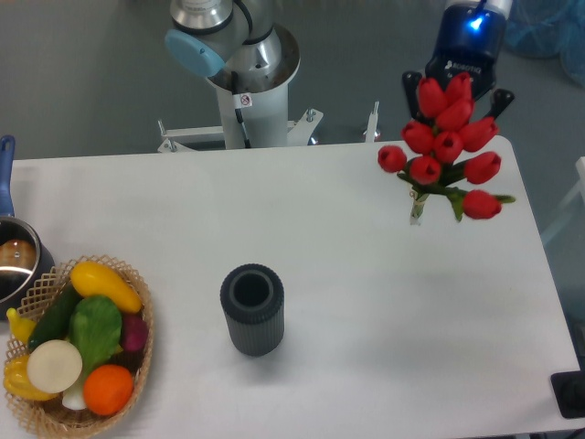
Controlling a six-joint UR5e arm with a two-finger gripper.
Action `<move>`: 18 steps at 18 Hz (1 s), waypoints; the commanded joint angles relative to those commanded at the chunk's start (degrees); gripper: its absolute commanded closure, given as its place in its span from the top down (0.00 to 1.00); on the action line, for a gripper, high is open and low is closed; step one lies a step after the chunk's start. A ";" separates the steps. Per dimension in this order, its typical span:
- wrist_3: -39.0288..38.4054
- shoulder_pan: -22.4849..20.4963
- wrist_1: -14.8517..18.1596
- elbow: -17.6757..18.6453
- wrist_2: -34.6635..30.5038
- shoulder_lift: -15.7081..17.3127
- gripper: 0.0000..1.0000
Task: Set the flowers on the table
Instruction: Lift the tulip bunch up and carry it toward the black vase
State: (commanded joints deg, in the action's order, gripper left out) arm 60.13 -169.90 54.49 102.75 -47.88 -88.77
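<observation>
Item count, visible units:

- Worktop [366,311]: one.
- Bunch of flowers [445,146]: one, with about ten red blooms visible.
- Dark ribbed vase [252,309]: one.
- Wicker basket [142,361]: one, containing roughly eight pieces of produce; exact number cannot be confirmed due to overlap.
- Metal pot [14,263]: one, partly cut off at the 9 o'clock edge.
- Tool [457,82]: one.
</observation>
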 joint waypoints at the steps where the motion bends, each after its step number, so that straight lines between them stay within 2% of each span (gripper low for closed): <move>1: -0.88 0.62 0.00 -0.09 -2.55 0.00 0.34; 5: -1.24 4.22 0.09 -0.18 -13.27 -1.14 0.34; 7: -1.33 6.59 0.09 -0.44 -17.06 -3.24 0.34; 14: -1.24 8.79 -0.09 -1.41 -18.56 -11.15 0.33; 18: -1.33 12.13 -0.09 -1.67 -25.41 -13.79 0.33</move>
State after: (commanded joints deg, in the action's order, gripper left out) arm 58.80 -157.77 54.40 101.08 -73.29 -102.56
